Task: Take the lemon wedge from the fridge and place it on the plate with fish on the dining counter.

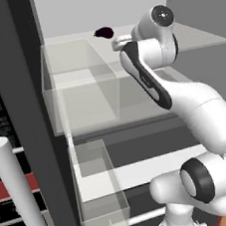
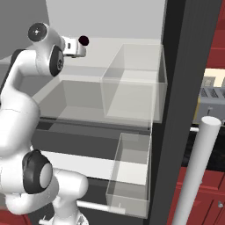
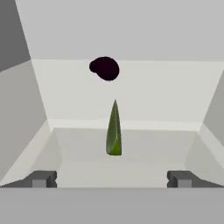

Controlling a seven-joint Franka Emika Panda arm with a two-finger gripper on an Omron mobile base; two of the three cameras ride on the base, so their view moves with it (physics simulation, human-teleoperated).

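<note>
The fridge (image 1: 32,95) has a matt dark grey outer shell, and its inside walls and shelves look like smooth, flat white plastic with no shine. The bins (image 1: 81,84) in it are clear, glass-like plastic with pale edges, thin enough to see through. The bar handle (image 1: 19,191) looks like smooth pale satin metal. The lemon wedge (image 3: 114,131) has a smooth, slightly glossy yellow-green skin. The dark lump (image 3: 105,68) behind it is a flat, nearly black matt. The gripper (image 3: 111,179) has matt dark grey fingertips (image 3: 41,179).
</note>
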